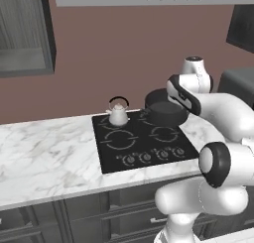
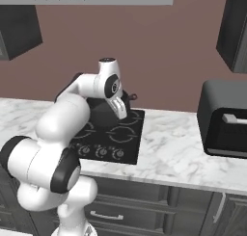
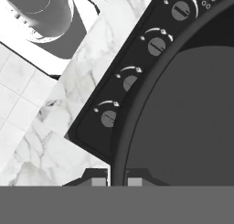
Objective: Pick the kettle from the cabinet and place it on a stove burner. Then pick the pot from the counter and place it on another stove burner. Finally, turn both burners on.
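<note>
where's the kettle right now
In the left base view the kettle stands upright on the back-left burner of the black cooktop, left of the pot that the gripper holds by its rim.

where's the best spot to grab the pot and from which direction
Grip the pot by its thin rim wall, coming down from above with one finger inside and one outside. It is wide and shallow, far too broad to span. The hand view shows the gripper already straddling the rim like that. The loop handle looks too small.
</note>
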